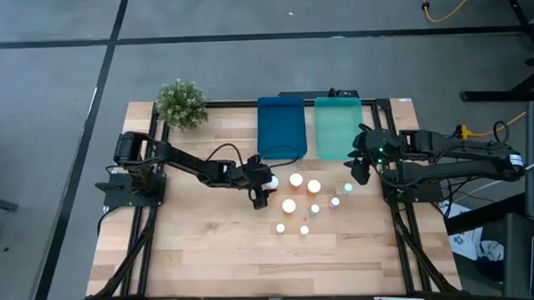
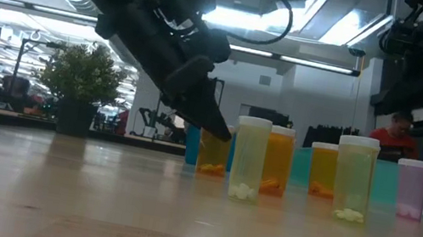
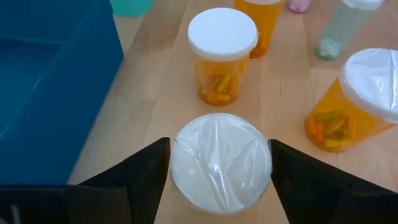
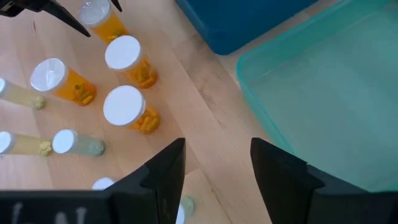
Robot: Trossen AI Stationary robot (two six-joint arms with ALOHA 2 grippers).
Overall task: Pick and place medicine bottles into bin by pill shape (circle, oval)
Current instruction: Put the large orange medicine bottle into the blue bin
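Note:
Several white-capped medicine bottles stand upright in a cluster at mid-table (image 1: 300,202), some amber, some pale. My left gripper (image 1: 265,187) is open and low over the cluster's left end. Its fingers stand on either side of an amber bottle (image 3: 221,163), which also shows in the low view (image 2: 212,155). My right gripper (image 1: 360,172) is open and empty, above the table between the cluster and the teal bin (image 1: 337,125). The dark blue bin (image 1: 281,127) lies beside the teal one at the far edge. My left gripper's fingers (image 3: 152,171) come slanting down from the table's left and stand close against both sides of the amber bottle's white cap (image 3: 186,155). I cannot tell whether they touch it. The bottle stands upright with its base on the table.
A small green potted plant (image 1: 181,102) stands at the far left corner. Two more amber bottles (image 3: 222,56) stand just beyond the one between my left fingers, and a third (image 3: 357,99) beside it. Bare wood lies toward the near edge. A person (image 2: 394,132) is in the room behind.

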